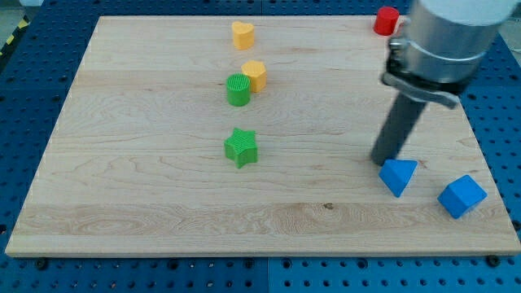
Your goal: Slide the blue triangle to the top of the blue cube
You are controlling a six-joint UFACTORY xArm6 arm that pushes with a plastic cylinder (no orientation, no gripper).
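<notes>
Just below and to the view's right of my tip: blue triangle, touching or all but touching the rod's end at its upper left corner.

Handling, as we judge it: small, rigid, light, likely to slide freely on smooth wood and to pivot if pushed off-centre. No taking hold is possible; we would press on a flat face, in line with its middle. The pointed end faces the view's bottom.

My tip: a plain rod with no jaws, so nothing to open or close; it holds nothing and at most brushes the triangle.

Further to the view's right of the tip, slightly lower: blue cube, apart from the triangle, near the board edge.

Well to the view's left of the tip: green star, green cylinder, orange block beside the cylinder, yellow block higher.

Above the tip, at the board's top edge: red block.
</notes>
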